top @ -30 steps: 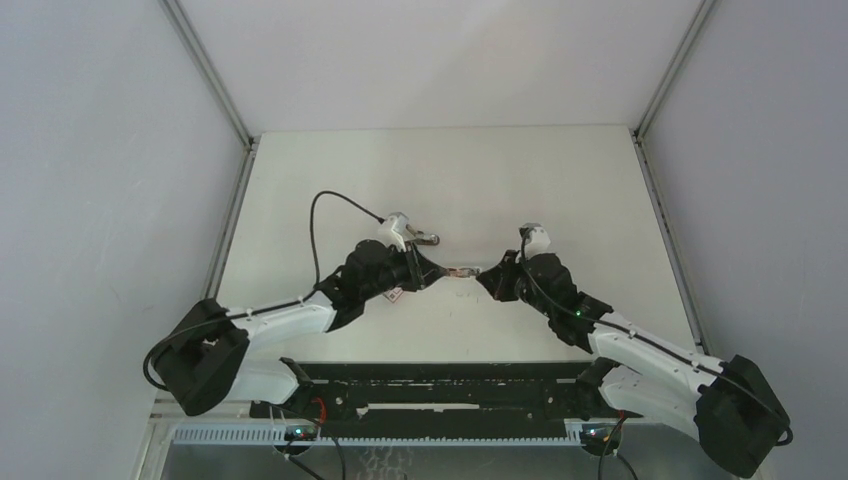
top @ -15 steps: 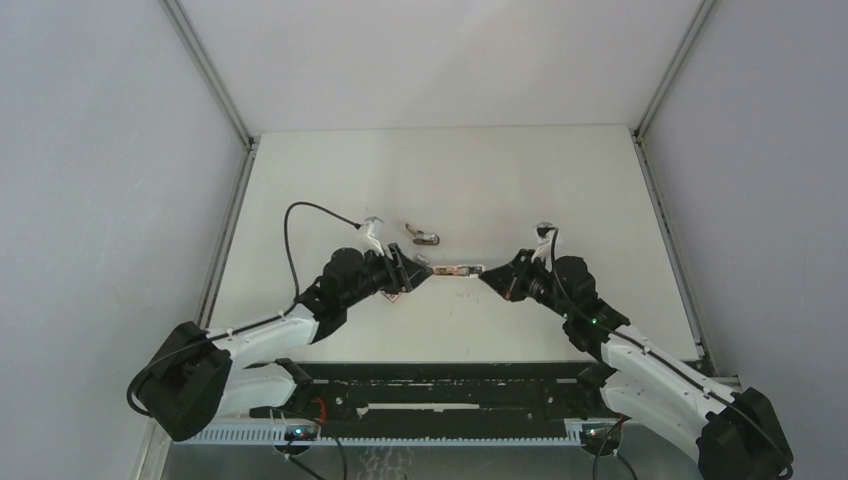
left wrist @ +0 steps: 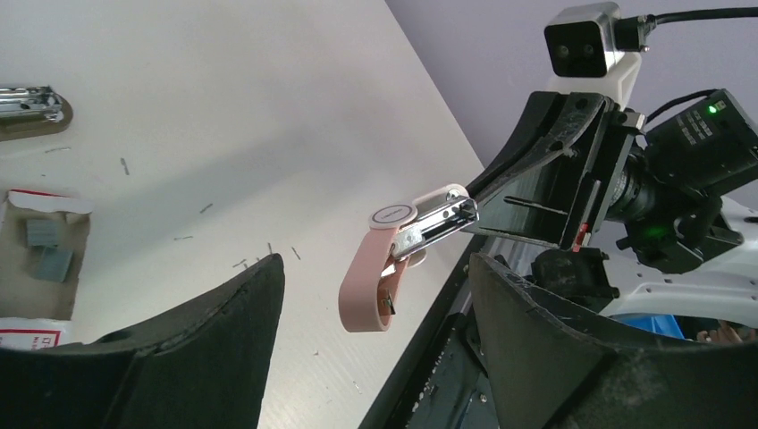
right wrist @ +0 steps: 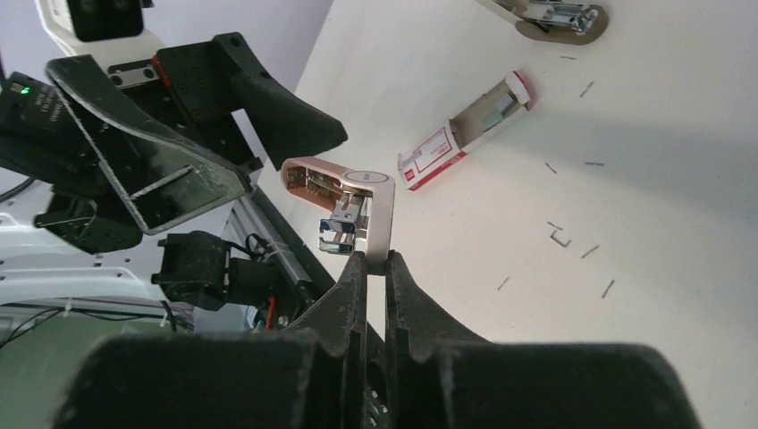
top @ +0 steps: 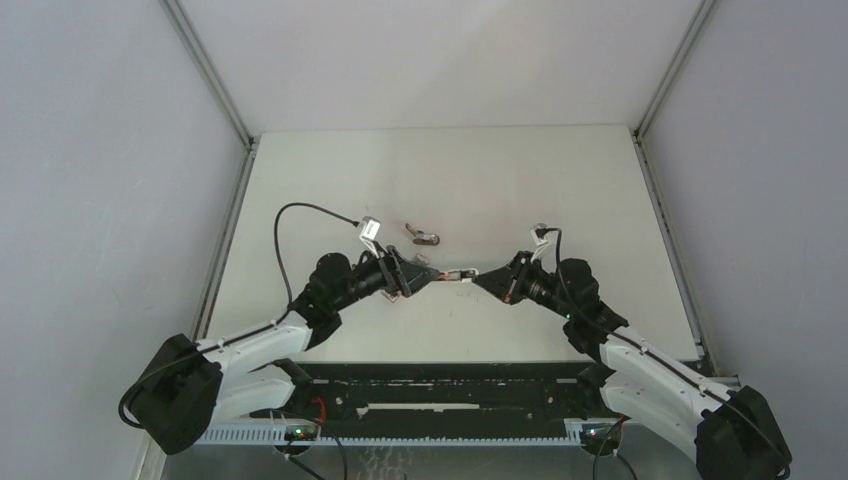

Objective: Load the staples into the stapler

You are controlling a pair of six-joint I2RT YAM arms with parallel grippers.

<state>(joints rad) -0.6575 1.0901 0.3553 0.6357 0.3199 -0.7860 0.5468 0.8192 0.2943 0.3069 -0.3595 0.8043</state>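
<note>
Pink stapler (right wrist: 381, 207) in tight right hand (right wrist: 374, 259); left hand (left wrist: 374, 264) apart, apparently clear of it.

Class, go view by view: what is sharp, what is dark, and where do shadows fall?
Left wrist: the left end effector's fingers are dark with little detail up close, the pink stapler crisp. Right wrist: a soft shadow lies on the table by the staples box. Top external: even, flat light; small things lack detail.
</note>
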